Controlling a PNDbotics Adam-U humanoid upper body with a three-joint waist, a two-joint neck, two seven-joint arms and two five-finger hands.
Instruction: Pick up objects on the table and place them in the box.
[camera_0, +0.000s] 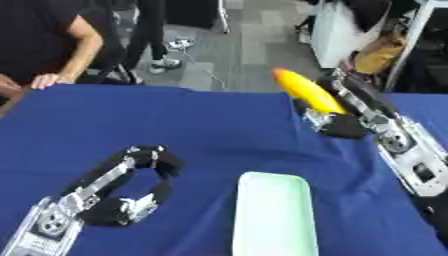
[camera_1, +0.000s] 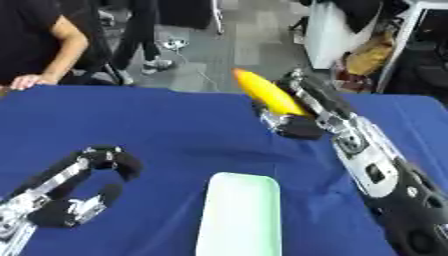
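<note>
My right hand (camera_0: 337, 122) is raised above the blue table (camera_0: 175, 125), its fingers curled round a yellow banana (camera_0: 308, 90) with an orange tip that points up and to the left. The pale green box (camera_0: 274, 216) lies on the table at the lower middle, in front of and below the banana. Over the table's lower left, my left hand (camera_0: 131, 192) has its fingers curled in a loop and holds nothing.
A person's hand (camera_0: 48, 80) rests on the table's far left edge. Beyond the far edge are grey floor, cables and a white cabinet (camera_0: 337, 30).
</note>
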